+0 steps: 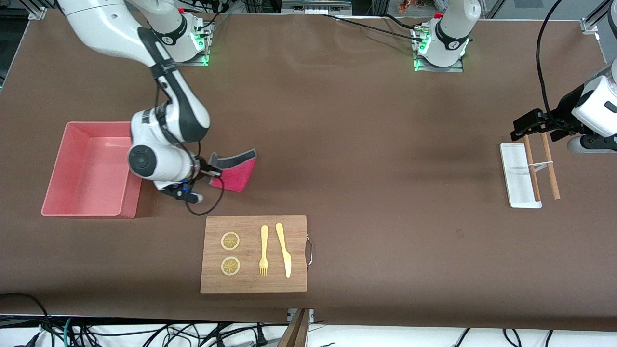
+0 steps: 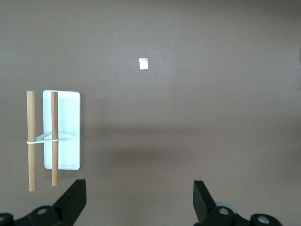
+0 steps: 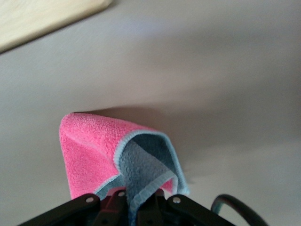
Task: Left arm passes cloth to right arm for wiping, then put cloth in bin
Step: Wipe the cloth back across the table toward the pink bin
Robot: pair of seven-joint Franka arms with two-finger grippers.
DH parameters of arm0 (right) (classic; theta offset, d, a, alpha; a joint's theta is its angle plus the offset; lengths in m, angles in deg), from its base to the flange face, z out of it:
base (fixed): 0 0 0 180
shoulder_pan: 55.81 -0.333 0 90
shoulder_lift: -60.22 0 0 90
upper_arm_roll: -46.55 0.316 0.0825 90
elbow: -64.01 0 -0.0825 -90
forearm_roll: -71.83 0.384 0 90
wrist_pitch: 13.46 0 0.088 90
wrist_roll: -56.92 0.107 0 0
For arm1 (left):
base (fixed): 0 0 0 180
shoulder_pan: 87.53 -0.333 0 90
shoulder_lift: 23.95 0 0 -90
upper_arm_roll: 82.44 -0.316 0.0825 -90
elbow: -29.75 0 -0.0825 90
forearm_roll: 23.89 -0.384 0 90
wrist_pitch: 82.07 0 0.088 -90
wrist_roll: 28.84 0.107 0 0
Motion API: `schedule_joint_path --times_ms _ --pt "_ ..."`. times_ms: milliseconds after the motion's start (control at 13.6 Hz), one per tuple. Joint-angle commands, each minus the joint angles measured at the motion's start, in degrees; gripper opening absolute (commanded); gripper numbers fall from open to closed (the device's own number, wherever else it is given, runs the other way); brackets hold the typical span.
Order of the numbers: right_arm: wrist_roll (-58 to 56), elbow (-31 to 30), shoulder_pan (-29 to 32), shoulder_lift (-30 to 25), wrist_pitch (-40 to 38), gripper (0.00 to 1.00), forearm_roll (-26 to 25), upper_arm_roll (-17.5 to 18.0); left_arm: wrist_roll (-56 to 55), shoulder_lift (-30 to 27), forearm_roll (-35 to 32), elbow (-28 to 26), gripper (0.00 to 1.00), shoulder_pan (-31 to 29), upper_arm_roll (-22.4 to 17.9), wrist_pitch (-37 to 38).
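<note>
Magenta cloth [image 1: 234, 174] pinched by a corner in the right gripper [image 1: 212, 171], dangling over bare table beside the pink bin [image 1: 87, 168]; left gripper [image 1: 528, 126] waits spread over the white tray [image 1: 516, 178]; thin pinch could slip, dropping cloth short of bin.

We see the right gripper [image 1: 215, 172], on the white arm with the silver wrist, pinching a floppy magenta-red cloth with a dark grey reverse [image 1: 236, 171] low over the brown table [image 1: 366, 144], beside the pale pink rectangular plastic bin [image 1: 91, 168]. Nearer the camera lies a wooden cutting board [image 1: 254, 254] carrying two lemon slices [image 1: 230, 253], a yellow fork [image 1: 263, 250] and a yellow knife [image 1: 284, 249]. Our left gripper [image 1: 523, 126] waits over the small white tray [image 1: 518, 176] and two wooden sticks [image 1: 542, 166].
</note>
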Motion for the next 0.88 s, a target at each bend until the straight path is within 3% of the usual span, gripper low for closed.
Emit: schedule_joint_path --times_ms 0,220,514,808 --pt "-13.8 -2.1 2.3 -2.5 -1.8 0.0 0.6 -4.3 0.5 0.6 0.2 1.6 1.0 -0.2 -0.1 2.3" --pt "-28.6 -2.2 5.0 -2.5 -1.9 0.0 0.6 -9.1 0.5 0.5 0.2 1.6 1.0 -0.2 -0.4 3.2" --pt "-35.1 -0.1 5.0 -4.4 -3.2 0.0 -0.2 -12.9 0.4 0.5 0.1 1.6 1.0 -0.2 -0.4 3.5" --pt "-35.1 10.1 5.0 -7.1 -19.6 0.0 -2.3 -14.4 0.5 0.5 -0.1 1.8 1.0 -0.3 -0.6 4.1"
